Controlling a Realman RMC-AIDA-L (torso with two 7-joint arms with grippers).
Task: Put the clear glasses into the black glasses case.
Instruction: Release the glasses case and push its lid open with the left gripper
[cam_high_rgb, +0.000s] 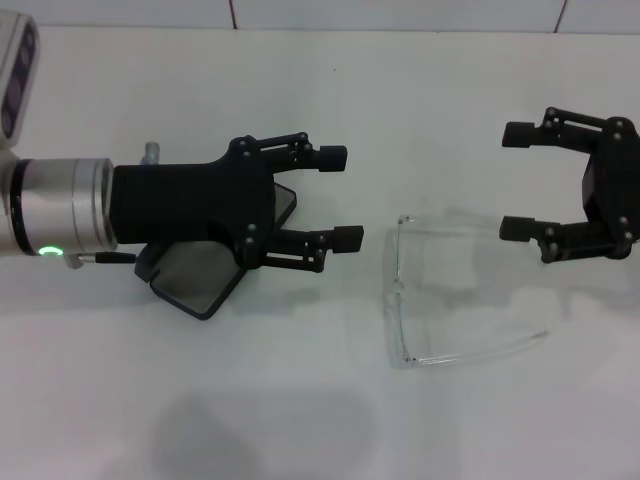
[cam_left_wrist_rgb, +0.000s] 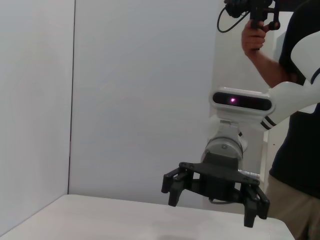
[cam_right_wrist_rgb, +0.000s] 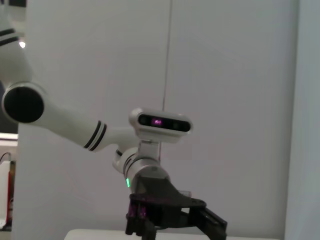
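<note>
Clear glasses (cam_high_rgb: 455, 290) flat on white counter (cam_high_rgb: 320, 420), between the two pincers, touching neither. Lens front running near-far at the left side, just beside left pincer's fingertips; both thin arms unfolded, stretching toward the robot's right. Long axis of lens roughly fore-aft in head view.

Black glasses case (cam_high_rgb: 205, 280) open on counter, grey lining showing, mostly hidden under left pincer (cam_high_rgb: 335, 197); long axis diagonal. Left pincer hovering over case, fingers spread wide, empty.

Right pincer (cam_high_rgb: 517, 182) at far right, near the glasses' arm tips, fingers spread, empty.
</note>
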